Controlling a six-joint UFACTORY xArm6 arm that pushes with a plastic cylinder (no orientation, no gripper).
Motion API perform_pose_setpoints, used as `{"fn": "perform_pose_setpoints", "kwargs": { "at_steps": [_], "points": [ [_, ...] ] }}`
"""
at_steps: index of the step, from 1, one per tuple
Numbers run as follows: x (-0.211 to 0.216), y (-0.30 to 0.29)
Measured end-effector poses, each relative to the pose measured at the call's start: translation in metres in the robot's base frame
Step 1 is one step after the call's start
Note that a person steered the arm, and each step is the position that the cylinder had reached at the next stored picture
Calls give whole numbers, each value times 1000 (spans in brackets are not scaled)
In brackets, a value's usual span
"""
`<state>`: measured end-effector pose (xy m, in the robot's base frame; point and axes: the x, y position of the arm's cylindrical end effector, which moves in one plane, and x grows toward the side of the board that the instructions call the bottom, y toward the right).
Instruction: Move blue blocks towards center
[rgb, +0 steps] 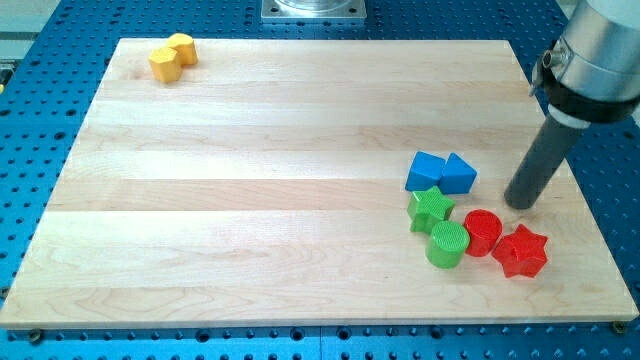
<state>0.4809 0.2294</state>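
Searching the frame for brands, labels or writing yields nothing that can be read. A pale wooden board (300, 180) with long lengthwise grain and visible plank seams is laid on a blue metal table (40, 100) patterned with rows of small holes. A grey metal plate (313, 9) is seen at the view's top edge.

No claw is fitted, so neither a wide nor a narrow state applies and nothing is held: the arm ends in a smooth dark cylindrical rod under a silver and black housing. My tip (520, 203) is placed on the board toward the view's right, just beside the blue blocks and to their right, with a small gap left between.

The task's things are found right of the board's centre: a blue cube (427, 170) and a blue triangular block (460, 174) are set side by side, touching. All blocks look like matte plastic with fine ridged layers. Just below the blue pair a green star (431, 208) is seen, and below that a green cylinder (447, 244). A red cylinder (483, 232) is pressed against the green cylinder, and a red star (521, 251) lies at its right. Two yellow blocks (172, 57), rounded and touching, are seen far off in the board's top left corner.
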Motion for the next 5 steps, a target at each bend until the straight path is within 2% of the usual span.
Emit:
{"fn": "perform_pose_setpoints", "kwargs": {
  "at_steps": [5],
  "points": [
    [-5,-83]
  ]
}}
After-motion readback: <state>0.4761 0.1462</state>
